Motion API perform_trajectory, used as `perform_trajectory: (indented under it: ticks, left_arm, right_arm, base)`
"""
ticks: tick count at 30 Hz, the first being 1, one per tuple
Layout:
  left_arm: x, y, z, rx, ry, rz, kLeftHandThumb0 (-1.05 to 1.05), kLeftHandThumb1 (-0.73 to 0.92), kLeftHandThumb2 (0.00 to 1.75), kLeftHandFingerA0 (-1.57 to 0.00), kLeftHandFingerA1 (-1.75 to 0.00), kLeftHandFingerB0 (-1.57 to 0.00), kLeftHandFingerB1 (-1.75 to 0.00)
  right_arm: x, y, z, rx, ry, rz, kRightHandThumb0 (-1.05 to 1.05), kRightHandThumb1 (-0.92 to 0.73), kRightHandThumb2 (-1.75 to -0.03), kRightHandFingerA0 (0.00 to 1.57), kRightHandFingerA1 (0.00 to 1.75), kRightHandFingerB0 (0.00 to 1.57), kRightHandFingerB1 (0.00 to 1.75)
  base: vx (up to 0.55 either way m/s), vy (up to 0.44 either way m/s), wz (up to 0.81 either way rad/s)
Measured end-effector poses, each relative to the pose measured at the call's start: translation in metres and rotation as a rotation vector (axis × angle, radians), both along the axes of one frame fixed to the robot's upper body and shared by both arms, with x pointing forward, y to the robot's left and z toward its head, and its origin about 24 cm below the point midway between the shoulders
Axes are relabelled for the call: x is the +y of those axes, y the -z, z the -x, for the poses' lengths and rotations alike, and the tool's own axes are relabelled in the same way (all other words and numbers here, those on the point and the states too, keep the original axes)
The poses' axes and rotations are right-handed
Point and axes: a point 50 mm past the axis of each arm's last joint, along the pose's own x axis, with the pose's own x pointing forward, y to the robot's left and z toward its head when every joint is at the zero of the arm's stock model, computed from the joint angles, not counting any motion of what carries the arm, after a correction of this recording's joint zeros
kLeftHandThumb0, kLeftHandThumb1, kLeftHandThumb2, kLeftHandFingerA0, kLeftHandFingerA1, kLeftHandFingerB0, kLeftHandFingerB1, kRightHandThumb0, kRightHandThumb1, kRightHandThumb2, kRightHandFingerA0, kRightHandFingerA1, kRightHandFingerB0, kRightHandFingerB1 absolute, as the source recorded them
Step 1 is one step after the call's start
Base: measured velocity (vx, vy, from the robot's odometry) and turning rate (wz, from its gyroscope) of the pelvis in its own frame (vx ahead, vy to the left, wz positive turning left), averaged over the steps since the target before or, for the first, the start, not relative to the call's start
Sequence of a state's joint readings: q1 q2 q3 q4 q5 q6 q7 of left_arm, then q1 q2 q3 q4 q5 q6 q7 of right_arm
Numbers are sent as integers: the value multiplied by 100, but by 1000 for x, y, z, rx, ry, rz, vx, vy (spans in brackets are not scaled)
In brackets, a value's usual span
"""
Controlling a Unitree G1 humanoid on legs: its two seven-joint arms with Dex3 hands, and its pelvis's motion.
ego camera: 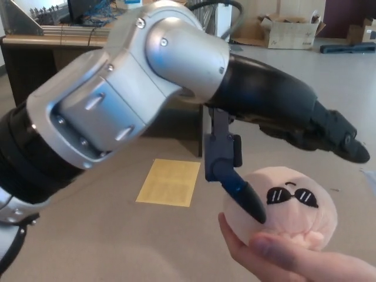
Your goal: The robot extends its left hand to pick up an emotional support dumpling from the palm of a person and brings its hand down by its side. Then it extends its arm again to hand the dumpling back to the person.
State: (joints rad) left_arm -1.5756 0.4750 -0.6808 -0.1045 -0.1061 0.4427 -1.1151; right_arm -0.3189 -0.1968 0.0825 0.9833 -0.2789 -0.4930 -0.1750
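Observation:
A pale pink plush dumpling [288, 205] with a sunglasses face rests in a person's palm [294, 261] at the lower right of the head view. My left arm reaches across the picture from the left, silver at the wrist and black at the hand. My left hand [276, 126] hovers open over the dumpling: its thumb [235, 185] points down and touches the plush's left side, while the two fingers [335, 135] stretch out above its top right, clear of it. My right hand does not show.
A wooden desk [35, 44] with dark panels stands behind the arm at the back left. A yellow sheet [169, 182] lies on the beige floor. Cardboard boxes [291, 32] sit against the far wall.

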Motion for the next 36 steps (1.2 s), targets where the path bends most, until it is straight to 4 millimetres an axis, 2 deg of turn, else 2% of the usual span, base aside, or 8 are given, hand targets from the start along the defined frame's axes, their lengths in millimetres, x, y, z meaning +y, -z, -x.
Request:
perform_trajectory:
  ticks: [13,14,15,20,21,31,32,36]
  left_arm:
    - [3,-2,-2,4,-45,-67,-64,40,86,0,-1,0,0]
    - [3,-2,-2,4,-46,-69,-104,37,70,0,0,0,0]
    - [4,-2,-2,2,-47,-75,-105,39,71,0,0,0,0]
    - [6,6,-6,16,-66,-113,-102,35,68,0,0,0,0]
    - [6,10,-7,22,-71,-122,-62,42,87,0,-2,0,0]
    - [6,24,-10,16,-92,-186,-67,41,86,0,-5,0,0]
    - [6,25,-10,15,-93,-188,-94,41,64,0,-1,0,0]
    - [6,30,-10,10,-83,-197,-70,39,86,0,-5,0,0]
  right_arm:
    - [1,-3,-7,-3,-13,30,-26,-62,-58,77,54,59,46]
    - [1,-3,-7,-3,-13,30,-24,-61,-58,79,54,62,47]
    - [1,-3,-7,-1,-15,32,-24,-61,-58,78,54,63,47]
    - [2,-3,-9,3,-18,40,-25,-61,-58,76,53,64,47]
    - [2,-4,-10,3,-19,42,-24,-61,-58,76,52,66,48]
    - [3,-8,-14,-9,-33,60,-25,-62,-58,75,53,66,48]
    - [3,-8,-14,-9,-33,61,-28,-62,-58,75,51,63,46]
    - [3,-8,-16,-9,-35,63,-28,-63,-58,73,50,63,45]
  base:
    - [0,0,0]
    - [0,0,0]
    - [0,0,0]
    - [0,0,0]
    - [0,0,0]
    - [0,0,0]
    - [0,0,0]
    - [0,0,0]
